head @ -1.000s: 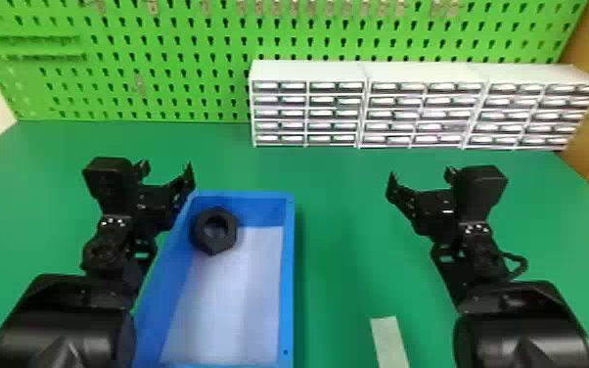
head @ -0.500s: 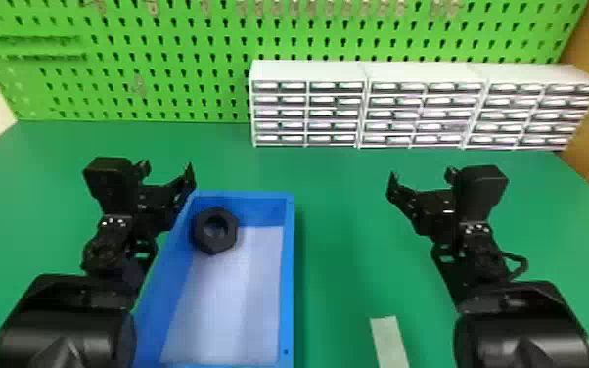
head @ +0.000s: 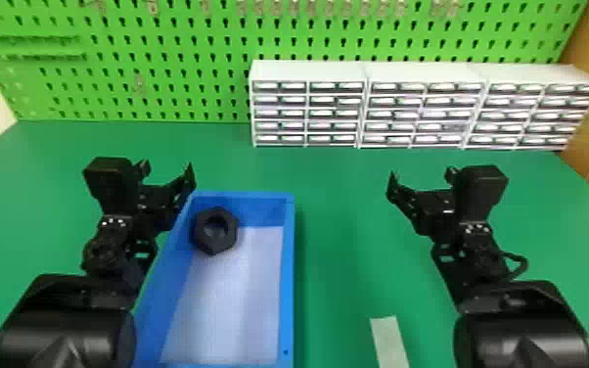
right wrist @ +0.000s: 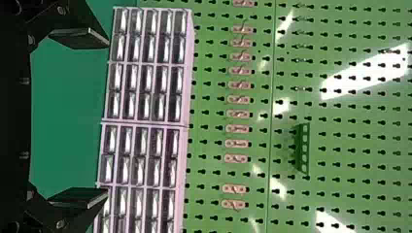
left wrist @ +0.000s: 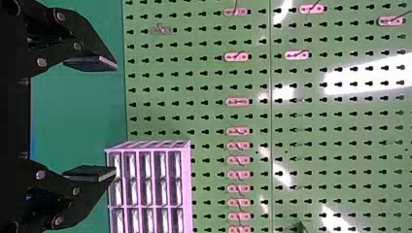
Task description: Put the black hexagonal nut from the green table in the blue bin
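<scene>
Nut [head: 214,244] seems flat in the bin [head: 287,274], hole up, one corner toward the robot — left gripper [head: 167,167], right gripper [head: 421,174]: jaws wide, empty. Right wrist view shows a green rack [right wrist: 303,148].

You have the bin [head: 287,274] left of centre on the table [head: 347,220], with the nut [head: 215,247] inside at its far left corner. A strip [head: 389,342] lies near you, right of the bin. Drawer units [head: 308,112] stand in a row along the far side, centre to right, before the pegboard [head: 171,80].
</scene>
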`<action>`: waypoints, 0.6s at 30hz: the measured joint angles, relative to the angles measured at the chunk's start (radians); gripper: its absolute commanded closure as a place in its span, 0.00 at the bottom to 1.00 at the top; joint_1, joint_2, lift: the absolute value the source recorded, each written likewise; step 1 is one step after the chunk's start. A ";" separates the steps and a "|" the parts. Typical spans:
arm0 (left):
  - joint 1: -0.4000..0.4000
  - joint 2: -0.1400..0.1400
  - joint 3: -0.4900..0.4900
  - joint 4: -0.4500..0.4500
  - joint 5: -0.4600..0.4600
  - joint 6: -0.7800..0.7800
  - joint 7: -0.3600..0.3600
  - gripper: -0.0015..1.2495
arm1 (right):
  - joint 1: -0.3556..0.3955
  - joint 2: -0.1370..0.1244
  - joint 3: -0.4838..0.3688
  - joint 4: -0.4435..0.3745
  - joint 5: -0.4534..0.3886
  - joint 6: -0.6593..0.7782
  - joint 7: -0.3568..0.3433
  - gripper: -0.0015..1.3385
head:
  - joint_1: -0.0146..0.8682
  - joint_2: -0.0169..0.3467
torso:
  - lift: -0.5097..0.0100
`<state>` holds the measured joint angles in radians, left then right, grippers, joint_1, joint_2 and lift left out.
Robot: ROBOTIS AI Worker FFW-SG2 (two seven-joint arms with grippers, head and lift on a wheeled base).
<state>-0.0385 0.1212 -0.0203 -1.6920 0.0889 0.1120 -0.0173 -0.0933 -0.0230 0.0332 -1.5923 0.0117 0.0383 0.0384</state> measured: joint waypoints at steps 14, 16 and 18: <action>-0.001 0.000 0.000 0.000 0.000 0.000 0.000 0.39 | -0.001 -0.002 0.002 0.000 0.000 0.001 0.000 0.16 | 0.79 0.19 | 0.80; -0.001 0.000 0.000 0.000 0.000 0.000 0.000 0.39 | -0.001 -0.002 0.003 0.000 0.000 0.002 0.000 0.16 | 0.79 0.19 | 0.80; -0.001 0.000 0.000 0.000 0.000 0.000 0.000 0.39 | -0.002 -0.002 0.005 0.000 -0.001 0.002 0.000 0.16 | 0.79 0.19 | 0.80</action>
<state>-0.0399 0.1212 -0.0199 -1.6920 0.0889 0.1120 -0.0174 -0.0950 -0.0246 0.0378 -1.5923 0.0111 0.0406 0.0384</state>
